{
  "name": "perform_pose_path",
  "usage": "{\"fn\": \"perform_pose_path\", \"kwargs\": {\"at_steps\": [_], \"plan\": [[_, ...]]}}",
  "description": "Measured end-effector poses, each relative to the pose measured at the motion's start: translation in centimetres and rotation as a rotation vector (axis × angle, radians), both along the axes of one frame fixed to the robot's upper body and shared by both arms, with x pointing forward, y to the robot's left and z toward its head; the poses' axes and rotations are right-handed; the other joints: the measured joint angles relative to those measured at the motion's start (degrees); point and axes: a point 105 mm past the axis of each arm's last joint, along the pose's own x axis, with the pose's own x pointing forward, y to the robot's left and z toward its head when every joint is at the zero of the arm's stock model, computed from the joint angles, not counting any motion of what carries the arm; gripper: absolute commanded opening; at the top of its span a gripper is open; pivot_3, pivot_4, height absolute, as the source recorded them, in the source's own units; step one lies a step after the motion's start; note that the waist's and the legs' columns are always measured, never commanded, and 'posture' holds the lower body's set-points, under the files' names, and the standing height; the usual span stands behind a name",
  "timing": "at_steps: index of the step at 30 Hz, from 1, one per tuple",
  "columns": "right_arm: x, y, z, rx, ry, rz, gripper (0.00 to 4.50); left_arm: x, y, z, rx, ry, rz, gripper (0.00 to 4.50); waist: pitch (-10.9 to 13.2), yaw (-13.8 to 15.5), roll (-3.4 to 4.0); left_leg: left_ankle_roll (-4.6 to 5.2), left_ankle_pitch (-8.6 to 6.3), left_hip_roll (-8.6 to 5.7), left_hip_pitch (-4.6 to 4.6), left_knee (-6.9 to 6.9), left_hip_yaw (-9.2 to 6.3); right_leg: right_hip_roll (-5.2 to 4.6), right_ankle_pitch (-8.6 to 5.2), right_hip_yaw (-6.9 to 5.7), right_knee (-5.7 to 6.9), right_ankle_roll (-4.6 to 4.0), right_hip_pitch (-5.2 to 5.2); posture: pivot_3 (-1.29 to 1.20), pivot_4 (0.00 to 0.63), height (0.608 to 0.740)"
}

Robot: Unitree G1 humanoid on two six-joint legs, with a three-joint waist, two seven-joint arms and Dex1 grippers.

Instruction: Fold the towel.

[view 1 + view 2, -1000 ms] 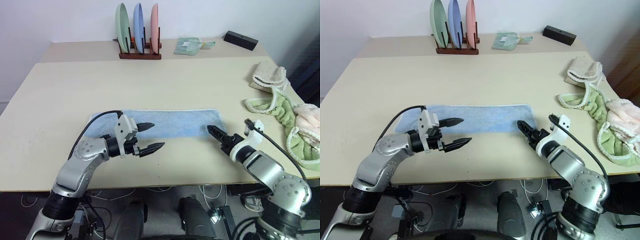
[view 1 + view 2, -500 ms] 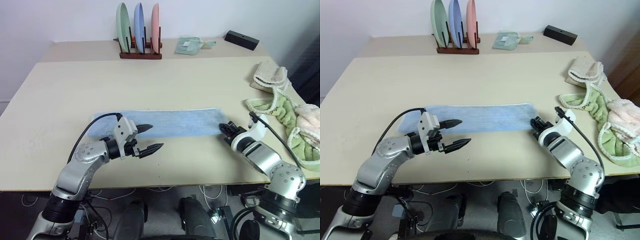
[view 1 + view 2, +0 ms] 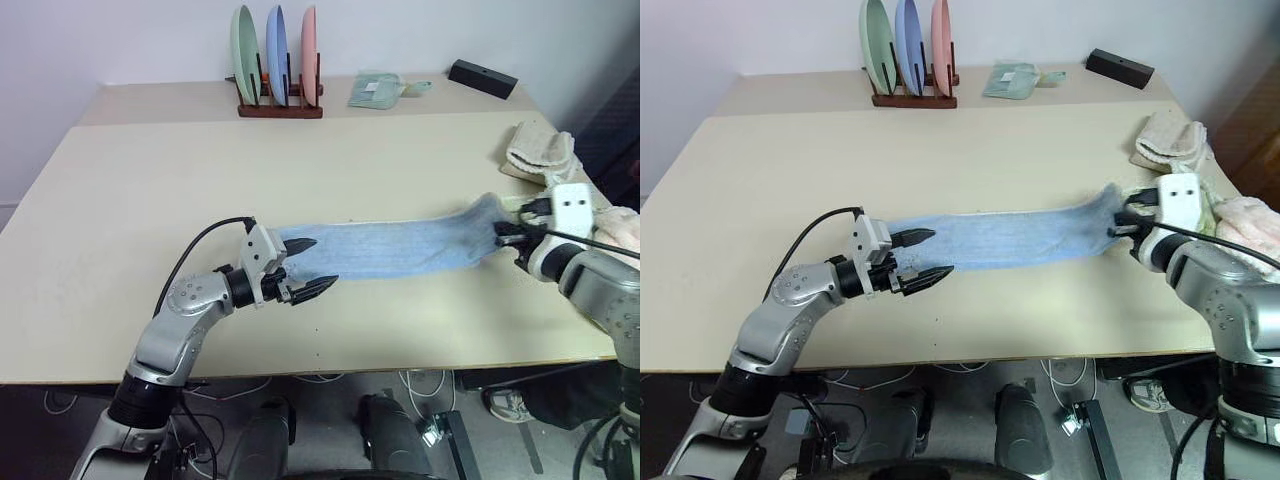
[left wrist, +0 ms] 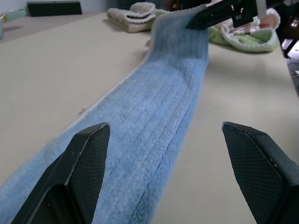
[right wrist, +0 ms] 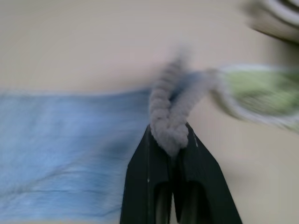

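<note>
While the towel (image 3: 390,250) lies as a long folded strip across the middle of the counter (image 3: 300,160), the left eye view shows its three-o'clock end lifted off the surface, pinched in the right hand (image 3: 505,234); that lift is probably the start of carrying this end over toward nine o'clock for the next fold. At the strip's nine-o'clock end the left hand (image 3: 308,268) hovers with its fingers spread wide, one over the cloth and one off its near edge, likely ready to pin or take that end. Its forearm runs roughly level, pointing toward three o'clock. At three o'clock on the counter sits a heap of green and cream towels (image 3: 570,215); at twelve o'clock stands a plate rack (image 3: 280,100).

From the left wrist view, the two wide-set fingers (image 4: 70,182) straddle the towel, which runs away and rises to the closed right hand (image 4: 212,16) at its far end.

Through the right wrist view, both fingers (image 5: 154,182) are shut tight on a bunched fold of the towel's hem (image 5: 170,121), the blue strip trailing toward nine o'clock.
</note>
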Motion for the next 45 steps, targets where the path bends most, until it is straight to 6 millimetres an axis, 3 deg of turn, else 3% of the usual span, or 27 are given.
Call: {"fn": "perform_pose_path", "kwargs": {"at_steps": [4, 9, 12, 20, 23, 28, 33, 36, 39, 41, 45], "plan": [[-0.9, 5.6, -0.1, -0.119, -0.031, 0.276, 0.06, 0.0, -0.1, 0.0, -0.003, -0.004, 0.002, 3.93, 0.0, 0.2, -0.01, 0.00, 0.00, 0.00, -0.01, -0.01, -0.03, 0.00, 0.00, -0.02, -0.06, 0.00, 0.01, 0.00, 0.150, 0.740], [-1.3, 9.3, -2.1, -0.227, -0.011, 0.439, 0.06, 0.1, 0.1, -0.3, -0.003, 0.003, 0.025, 3.93, 0.0, 0.3, -0.02, 0.00, 0.00, -0.01, -0.05, -0.01, -0.04, -0.01, 0.01, -0.03, -0.28, -0.04, 0.08, 0.00, 0.150, 0.740], [-1.4, 10.6, -3.2, -0.231, 0.004, 0.471, 0.06, 0.1, 0.1, -0.4, -0.003, 0.005, 0.029, 3.93, 0.0, 0.4, -0.02, -0.01, 0.00, -0.02, -0.09, -0.02, -0.04, -0.02, 0.02, -0.04, -0.34, -0.04, 0.07, 0.00, 0.150, 0.740], [-0.9, 11.9, -3.8, -0.227, -0.007, 0.486, 0.06, 0.1, 0.0, -0.4, -0.006, 0.005, 0.035, 3.93, 0.0, 0.3, -0.03, -0.01, 0.00, -0.02, -0.09, -0.03, -0.06, -0.02, 0.03, -0.06, -0.35, -0.05, 0.07, 0.00, 0.150, 0.740], [-1.1, 12.7, -3.9, -0.189, -0.004, 0.510, 0.89, 0.1, 0.0, -0.4, -0.007, 0.005, 0.035, 3.93, 0.0, 0.3, -0.02, -0.01, 0.00, -0.02, -0.08, -0.03, -0.06, -0.01, 0.03, -0.06, -0.34, -0.05, 0.07, 0.00, 0.150, 0.740], [-1.5, 13.1, -3.7, -0.169, -0.003, 0.562, 3.37, 0.1, -0.1, -0.5, -0.005, 0.007, 0.036, 3.93, 0.0, 0.4, -0.02, -0.01, 0.00, -0.02, -0.09, -0.02, -0.07, -0.02, 0.04, -0.06, -0.34, -0.04, 0.07, 0.00, 0.150, 0.740], [-3.0, 11.8, -0.9, -0.101, -0.073, 0.633, 3.37, 0.0, 0.3, -0.8, -0.001, 0.017, 0.047, 3.93, 0.0, 0.4, -0.03, -0.01, 0.00, -0.03, -0.10, 0.00, -0.07, -0.02, 0.04, -0.07, -0.35, -0.04, 0.09, 0.00, 0.150, 0.740], [-2.3, 10.1, 1.8, -0.040, -0.157, 0.573, 2.56, 0.3, 0.6, -0.6, -0.010, 0.002, 0.072, 3.93, 0.0, 0.2, -0.03, -0.01, 0.00, -0.01, -0.05, -0.02, -0.06, -0.01, 0.06, -0.06, -0.34, -0.07, 0.10, 0.00, 0.150, 0.740], [-0.6, 8.5, 3.0, -0.029, -0.198, 0.486, 0.94, 0.9, 1.1, 0.0, -0.033, -0.014, 0.114, 3.93, 0.0, 0.3, -0.03, -0.01, 0.00, -0.01, -0.03, -0.04, -0.06, -0.01, 0.06, -0.07, -0.34, -0.07, 0.10, 0.00, 0.150, 0.740], [0.3, 8.2, 2.6, -0.023, -0.205, 0.455, 0.03, 1.2, 1.4, -0.1, -0.035, -0.012, 0.136, 3.93, 0.0, 0.3, -0.05, -0.01, 0.00, -0.01, -0.04, -0.05, -0.06, -0.01, 0.06, -0.07, -0.35, -0.05, 0.10, 0.00, 0.150, 0.740], [2.5, 8.5, -0.9, 0.033, -0.152, 0.393, 0.03, 1.3, 1.2, -0.1, -0.047, -0.009, 0.142, 3.93, 0.0, 0.2, -0.04, -0.02, 0.01, -0.02, -0.04, -0.06, -0.05, -0.01, 0.06, -0.07, -0.34, -0.05, 0.09, 0.00, 0.150, 0.740]]}}
